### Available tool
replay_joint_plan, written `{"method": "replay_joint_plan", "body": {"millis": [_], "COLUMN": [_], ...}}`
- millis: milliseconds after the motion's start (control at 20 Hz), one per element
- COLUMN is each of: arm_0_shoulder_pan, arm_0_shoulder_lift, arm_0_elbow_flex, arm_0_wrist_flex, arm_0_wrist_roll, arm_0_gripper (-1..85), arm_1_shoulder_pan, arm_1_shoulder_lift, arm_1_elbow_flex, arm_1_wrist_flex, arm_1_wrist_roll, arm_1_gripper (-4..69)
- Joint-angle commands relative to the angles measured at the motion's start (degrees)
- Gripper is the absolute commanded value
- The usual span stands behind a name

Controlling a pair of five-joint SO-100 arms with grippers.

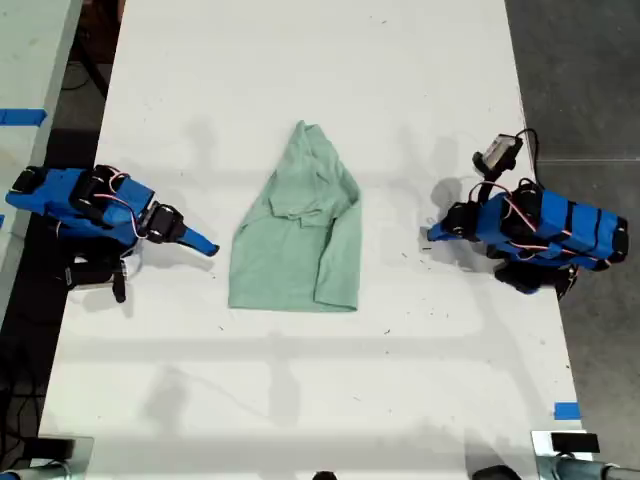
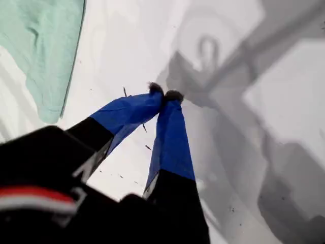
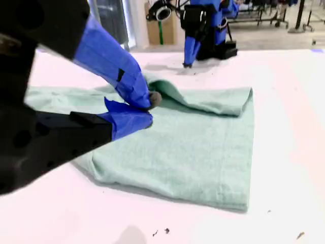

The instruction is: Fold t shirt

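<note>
The pale sage-green t shirt [image 1: 295, 240] lies crumpled and partly folded in the middle of the white table [image 1: 300, 400]. Its sleeves are turned inward, it narrows at the far end, and its straight hem faces the near edge. My second gripper [image 1: 208, 247] is on the exterior view's left, shut and empty, its tip a short way off the shirt's side edge. In the second wrist view the second gripper [image 3: 150, 109] hangs in front of the t shirt [image 3: 203, 147]. On the exterior view's right, my first gripper [image 1: 432, 236] is shut and empty over bare table [image 2: 163, 94]; the t shirt [image 2: 40, 40] shows beyond it.
A piece of blue tape [image 1: 566, 410] marks the table near the exterior view's lower right. Dark floor runs along the table's edge on the exterior view's right, and a second pale table with blue tape [image 1: 22, 116] stands on its left. The first arm [image 3: 203, 25] faces across the shirt.
</note>
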State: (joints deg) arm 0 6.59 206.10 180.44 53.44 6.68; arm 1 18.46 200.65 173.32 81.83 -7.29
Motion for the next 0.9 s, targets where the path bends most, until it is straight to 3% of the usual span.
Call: {"method": "replay_joint_plan", "body": {"millis": [0,100,250,400,850], "arm_0_shoulder_pan": [-3.78,-9.76,-18.46,-18.02,-17.67], "arm_0_shoulder_lift": [0.53,0.53,0.53,0.53,0.53], "arm_0_elbow_flex": [-2.37,-1.14,0.88,2.99,3.78], "arm_0_wrist_flex": [-1.58,-1.85,-1.14,-2.37,-2.46], "arm_0_wrist_roll": [-5.45,-8.09,-2.90,1.14,0.79], "arm_0_gripper": [-0.2,-0.2,-0.2,-0.2,-0.2], "arm_1_shoulder_pan": [0.18,0.00,-0.09,-0.70,-2.46], "arm_1_shoulder_lift": [0.35,0.35,0.35,0.35,0.35], "arm_1_elbow_flex": [0.79,0.79,0.79,0.79,0.62], "arm_1_wrist_flex": [0.09,0.09,0.09,0.09,0.09], "arm_1_wrist_roll": [0.70,0.70,0.79,1.14,2.37], "arm_1_gripper": [2.1,2.1,2.1,2.1,2.1]}}
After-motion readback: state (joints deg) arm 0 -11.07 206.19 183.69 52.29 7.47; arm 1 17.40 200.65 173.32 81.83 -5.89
